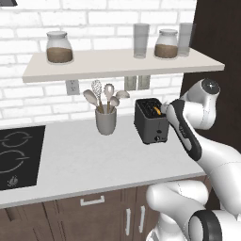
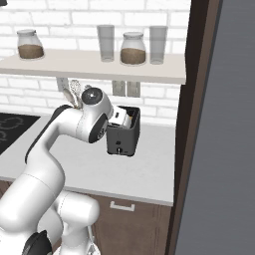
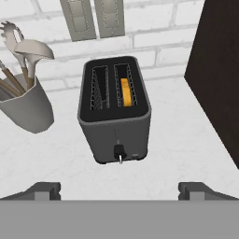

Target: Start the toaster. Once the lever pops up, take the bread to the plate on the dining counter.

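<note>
Hovering claw (image 3: 119, 191): fingers spread wide with nothing between them, poised above and in front of the toaster, both tips low in the hand view.
Counter (image 1: 84, 160): white worktop, bare between the claw and the toaster.
Toaster (image 3: 115, 109): black two-slot box standing upright near the dark cabinet side (image 3: 219, 79); likely rigid and heavy enough to stay put under a downward push.
Lever (image 3: 120, 152): small dark knob low on the toaster's front face, centred; judged to be the start control, best pressed straight down with one fingertip or pinched from both sides.
Bread (image 3: 125, 91): yellow-tan slice sunk in the right-hand slot, only its top edge showing; probably light, stiff and crumbly, so a gentle pinch across its flat faces at the top edge would suit once it rises.
Utensil cup (image 3: 25, 107): grey, holding spoons and a whisk, left of the toaster and apart from it.
Wall sockets (image 3: 93, 18): on the white brick behind.
Shelf (image 1: 117, 63): above, carrying jars and glasses.
</note>
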Controlling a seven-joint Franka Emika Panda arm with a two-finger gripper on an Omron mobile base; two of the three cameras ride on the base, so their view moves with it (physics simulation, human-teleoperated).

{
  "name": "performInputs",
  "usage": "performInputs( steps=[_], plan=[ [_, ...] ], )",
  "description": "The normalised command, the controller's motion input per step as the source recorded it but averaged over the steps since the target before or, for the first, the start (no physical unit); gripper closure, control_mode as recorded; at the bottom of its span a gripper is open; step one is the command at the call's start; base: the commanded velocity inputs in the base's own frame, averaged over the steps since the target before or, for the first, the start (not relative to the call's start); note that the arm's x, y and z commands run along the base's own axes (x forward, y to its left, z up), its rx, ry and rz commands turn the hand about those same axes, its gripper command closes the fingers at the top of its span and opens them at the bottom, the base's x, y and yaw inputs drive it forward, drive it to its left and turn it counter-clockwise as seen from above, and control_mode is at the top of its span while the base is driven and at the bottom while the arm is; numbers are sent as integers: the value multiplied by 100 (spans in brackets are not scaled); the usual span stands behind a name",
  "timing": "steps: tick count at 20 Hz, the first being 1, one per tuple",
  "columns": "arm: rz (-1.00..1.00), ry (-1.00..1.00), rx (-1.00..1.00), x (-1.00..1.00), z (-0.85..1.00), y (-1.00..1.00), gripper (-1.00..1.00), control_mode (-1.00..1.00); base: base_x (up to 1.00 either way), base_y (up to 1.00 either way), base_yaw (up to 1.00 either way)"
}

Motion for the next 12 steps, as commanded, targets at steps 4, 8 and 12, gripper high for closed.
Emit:
performInputs(
  steps=[4,8,12],
  plan=[
    [0,0,0,0,0,0,-100,-100,0,0,0],
    [0,0,0,0,0,0,-100,-100,0,0,0],
    [0,0,0,0,0,0,-100,-100,0,0,0]
  ],
)
